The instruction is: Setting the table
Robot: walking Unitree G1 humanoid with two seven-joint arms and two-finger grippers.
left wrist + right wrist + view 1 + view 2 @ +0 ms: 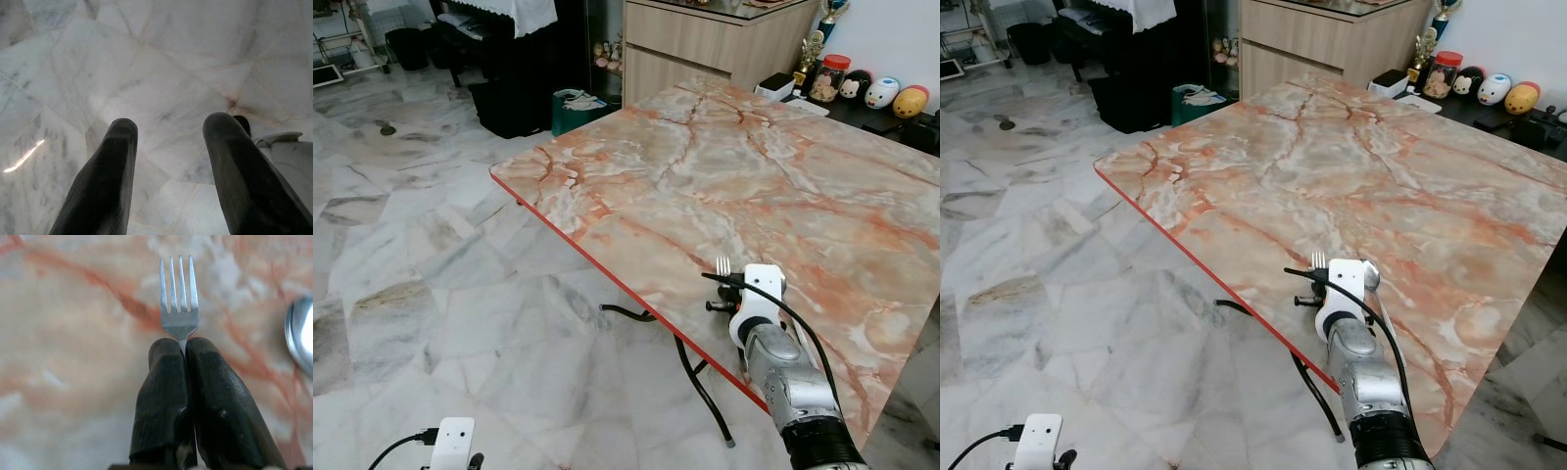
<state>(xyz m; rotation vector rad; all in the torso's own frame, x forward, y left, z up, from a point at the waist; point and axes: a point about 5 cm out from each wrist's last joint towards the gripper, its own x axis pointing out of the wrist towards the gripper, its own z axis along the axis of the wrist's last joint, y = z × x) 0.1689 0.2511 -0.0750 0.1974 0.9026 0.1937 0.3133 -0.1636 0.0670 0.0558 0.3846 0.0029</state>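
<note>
Premises were a private home, dining area. Evidence: marble-patterned desk (724, 176) with red edge on polished marble tile floor (401, 255); wooden sideboard (705, 44) against the far side; a side shelf carrying cartoon figurines (881, 93), a jar (826, 76) and a trophy (811, 54); a cloth-covered dark piano (504, 39) beyond.

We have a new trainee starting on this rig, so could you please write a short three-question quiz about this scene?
1. True or false: the right gripper is shut on a fork.
2. The left gripper hangs over: A the marble table, B the floor, C a chair.
3. Fill in: at the right wrist view's edge lies a shiny ____ object on the table.

Key: 1 true; 2 B; 3 metal.
</note>
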